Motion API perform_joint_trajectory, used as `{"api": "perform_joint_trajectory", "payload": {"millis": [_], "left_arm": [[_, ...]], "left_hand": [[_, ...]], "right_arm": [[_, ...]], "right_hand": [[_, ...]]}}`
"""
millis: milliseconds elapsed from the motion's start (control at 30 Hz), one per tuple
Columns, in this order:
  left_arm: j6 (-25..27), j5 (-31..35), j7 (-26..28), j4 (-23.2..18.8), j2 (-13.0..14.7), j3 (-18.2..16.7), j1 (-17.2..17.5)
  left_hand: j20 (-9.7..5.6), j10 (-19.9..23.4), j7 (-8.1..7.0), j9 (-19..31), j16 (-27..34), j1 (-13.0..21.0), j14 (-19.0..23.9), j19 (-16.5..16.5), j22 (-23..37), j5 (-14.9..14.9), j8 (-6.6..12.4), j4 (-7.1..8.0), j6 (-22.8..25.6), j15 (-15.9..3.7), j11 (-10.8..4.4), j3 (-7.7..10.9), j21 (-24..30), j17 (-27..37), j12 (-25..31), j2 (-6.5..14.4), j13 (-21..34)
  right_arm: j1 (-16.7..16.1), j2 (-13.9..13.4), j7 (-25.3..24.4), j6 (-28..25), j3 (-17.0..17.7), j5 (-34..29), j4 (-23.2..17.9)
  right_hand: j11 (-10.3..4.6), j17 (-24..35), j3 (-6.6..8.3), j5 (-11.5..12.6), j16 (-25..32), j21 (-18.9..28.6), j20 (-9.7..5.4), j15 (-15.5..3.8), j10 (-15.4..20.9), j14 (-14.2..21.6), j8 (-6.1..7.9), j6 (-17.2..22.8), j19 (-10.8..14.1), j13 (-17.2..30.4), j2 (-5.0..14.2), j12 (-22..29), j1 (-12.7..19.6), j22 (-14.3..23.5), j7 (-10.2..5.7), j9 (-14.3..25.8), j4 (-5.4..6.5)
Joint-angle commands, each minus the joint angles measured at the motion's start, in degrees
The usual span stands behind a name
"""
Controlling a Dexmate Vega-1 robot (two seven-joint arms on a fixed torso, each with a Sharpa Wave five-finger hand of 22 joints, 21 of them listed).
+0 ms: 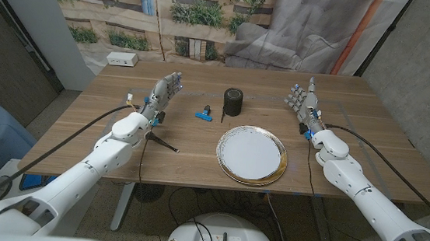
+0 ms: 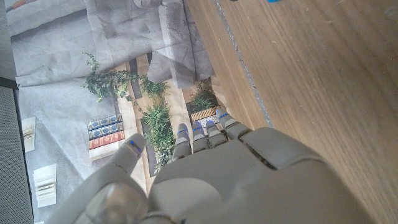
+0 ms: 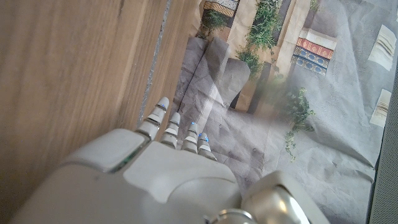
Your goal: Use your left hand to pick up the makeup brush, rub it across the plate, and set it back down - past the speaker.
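Nearest you, close to the table's (image 1: 81, 136) front edge, sits the plate (image 1: 251, 155), white with a gold rim, a little right of the middle. The makeup brush (image 1: 162, 142), thin and dark, lies left of the plate near your left forearm, about level with the plate and well apart from it. Farther back toward the middle of the table stands the speaker (image 1: 234, 102), a short black cylinder, with a small blue clip (image 1: 204, 113) just to its left. A white box (image 1: 123, 59) sits at the far left corner.

Your left hand (image 1: 164, 93) is raised over the left half of the table, beyond the brush, fingers straight and slightly apart, holding nothing. Your right hand (image 1: 303, 98) is up over the right half, level with the speaker, fingers likewise extended and spread, with nothing in them. Both wrist views show the same: straight fingers (image 2: 205, 134) on the left, straight fingers (image 3: 177, 130) on the right.
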Motion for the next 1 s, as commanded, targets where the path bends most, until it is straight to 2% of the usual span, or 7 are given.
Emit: {"api": "perform_joint_trajectory", "payload": {"millis": [33,133,400,533,767,867,1000], "left_arm": [[-0.5,1.9,-0.8,-4.3,4.7,-1.2,2.7],[-0.5,2.7,-1.0,-5.1,6.0,-1.5,3.1],[-1.9,4.0,-1.8,-6.6,8.8,-2.3,5.0],[-3.8,5.8,-3.3,-6.8,10.8,-2.6,5.6],[-7.7,9.5,-4.1,-6.4,13.7,-3.5,6.2],[-9.1,10.9,-4.0,-6.3,14.5,-3.7,6.5],[-10.9,13.1,-3.4,-6.9,16.2,-4.5,7.8]], "left_hand": [[-3.05,0.7,-0.57,0.1,-0.1,1.0,0.3,0.5,0.1,-0.2,0.04,-1.34,0.5,-2.93,-0.48,0.0,-0.2,0.2,-0.2,2.0,0.1],[-3.23,1.4,-1.01,0.1,0.0,1.5,0.6,0.9,0.1,-0.4,0.1,-2.67,1.0,-3.43,-0.85,-0.04,-0.2,0.2,-0.1,1.6,0.1],[-3.82,3.1,-2.36,0.1,0.1,3.7,1.7,2.0,0.0,-0.8,0.53,-7.41,3.0,-4.58,-2.11,0.14,-0.4,0.2,-0.2,0.4,0.1],[-4.05,3.7,-2.99,0.1,0.0,5.4,1.9,2.3,0.0,-0.9,0.64,-10.44,3.3,-5.09,-2.62,0.43,-0.6,0.2,-0.4,-0.3,0.1],[-4.04,3.8,-3.61,0.2,-0.1,6.5,2.0,2.5,0.0,-0.9,0.62,-12.13,3.3,-5.6,-2.9,0.54,-0.6,0.3,-0.6,-0.5,0.1],[-4.15,4.1,-4.63,0.2,-0.1,7.5,2.0,2.7,0.0,-0.9,0.86,-13.48,3.7,-5.9,-3.44,0.5,-0.7,0.3,-0.7,-0.9,0.1],[-4.22,4.4,-5.17,0.2,0.0,8.4,2.2,3.2,0.0,-0.9,1.15,-14.22,4.4,-6.26,-3.66,0.45,-0.6,0.3,-0.7,-1.1,0.1]], "right_arm": [[0.0,0.0,0.0,0.0,0.0,0.0,0.0],[0.0,0.0,0.0,0.0,0.0,0.0,0.0],[0.0,0.0,0.0,0.0,0.0,0.0,0.0],[0.0,0.0,0.0,0.0,0.0,0.0,0.0],[0.0,0.0,0.0,0.0,0.0,0.0,0.0],[0.0,0.0,0.0,0.0,0.0,0.0,0.0],[0.0,0.0,0.0,0.0,0.0,0.0,0.0]], "right_hand": [[0.21,0.3,-0.03,0.2,0.1,0.2,0.58,0.64,-0.2,0.0,0.26,-0.5,0.0,0.2,5.72,0.4,0.3,0.3,-0.03,0.1,0.27],[0.3,0.3,-0.03,0.2,0.1,0.2,0.56,0.6,-0.3,0.0,0.28,-0.5,0.0,0.2,5.72,0.4,0.3,0.3,-0.07,0.1,0.27],[0.25,0.3,-0.03,0.2,0.2,0.2,0.56,0.71,-0.2,0.1,0.25,-0.5,0.0,0.2,5.72,0.4,0.3,0.3,0.02,0.1,0.26],[0.08,0.3,-0.03,0.2,0.2,0.2,0.59,0.69,-0.4,0.1,0.26,-0.5,0.0,0.2,5.72,0.3,0.3,0.3,-0.04,0.1,0.26],[0.03,0.3,-0.03,0.2,0.2,0.2,0.6,0.56,-0.2,0.0,0.31,-0.4,0.0,0.2,5.72,0.4,0.3,0.3,0.0,0.1,0.26],[0.1,0.3,-0.03,0.2,0.2,0.2,0.6,0.53,-0.3,0.0,0.3,-0.4,0.0,0.2,5.72,0.4,0.3,0.3,-0.08,0.1,0.26],[0.07,0.3,-0.03,0.2,0.1,0.2,0.6,0.53,-0.4,0.0,0.21,-0.6,-0.1,0.1,5.72,0.4,0.3,0.3,0.02,0.1,0.27]]}}
